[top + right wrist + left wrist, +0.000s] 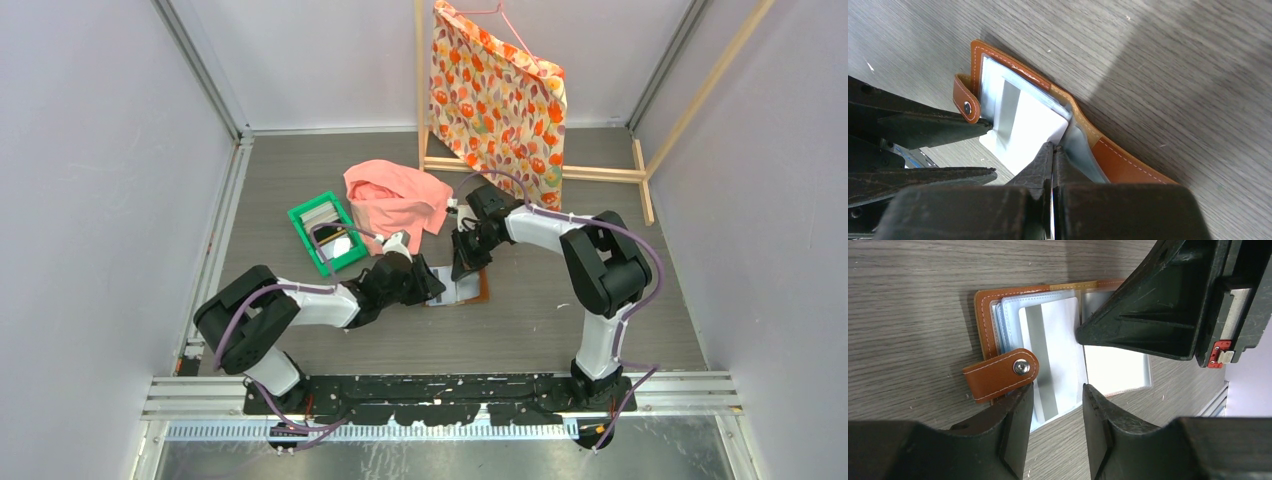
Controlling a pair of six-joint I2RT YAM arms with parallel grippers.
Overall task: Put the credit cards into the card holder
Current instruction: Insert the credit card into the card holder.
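Observation:
The brown card holder (pixel 474 290) lies open on the table, its snap tab (pixel 1003 374) folded over. A white credit card with a grey stripe (pixel 1055 350) sits in a clear pocket, its lower end sticking out past the pocket edge. My left gripper (pixel 1058 390) is open, one finger on either side of that end, not pinching it. My right gripper (pixel 1054 147) is shut, its tips resting on the pale pockets (pixel 1083 150) near the fold. More credit cards (pixel 325 225) lie in the green tray.
The green tray (pixel 300 220) stands to the left of the card holder, with a pink cloth (pixel 397 195) behind it. A floral cloth (pixel 497 100) hangs on a wooden rack (pixel 600 173) at the back. Both arms crowd over the card holder.

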